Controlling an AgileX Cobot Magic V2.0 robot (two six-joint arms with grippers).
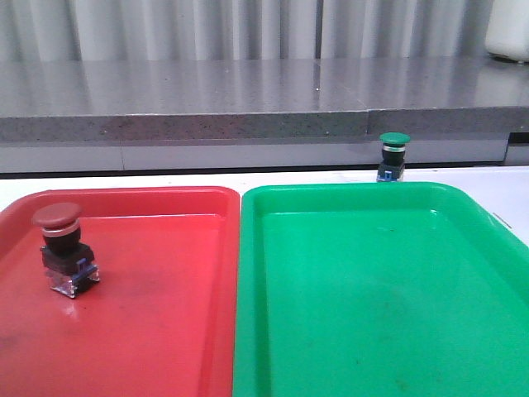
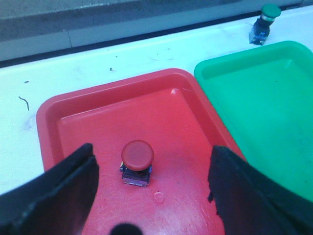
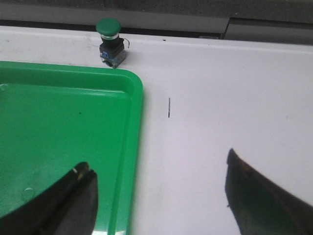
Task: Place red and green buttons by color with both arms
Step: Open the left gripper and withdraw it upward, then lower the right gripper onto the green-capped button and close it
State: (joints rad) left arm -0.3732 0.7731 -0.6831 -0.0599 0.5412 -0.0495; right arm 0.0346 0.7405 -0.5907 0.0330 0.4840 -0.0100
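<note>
The red button stands upright inside the red tray, near its left side. It also shows in the left wrist view, where my left gripper is open and empty with the button between its spread fingers, apart from both. The green button stands on the white table behind the green tray. In the right wrist view the green button is far ahead. My right gripper is open and empty above the green tray's right rim. Neither arm shows in the front view.
The two trays sit side by side, their rims touching. A grey ledge runs along the back of the table. White table lies to the right of the green tray. A white object stands at the back right.
</note>
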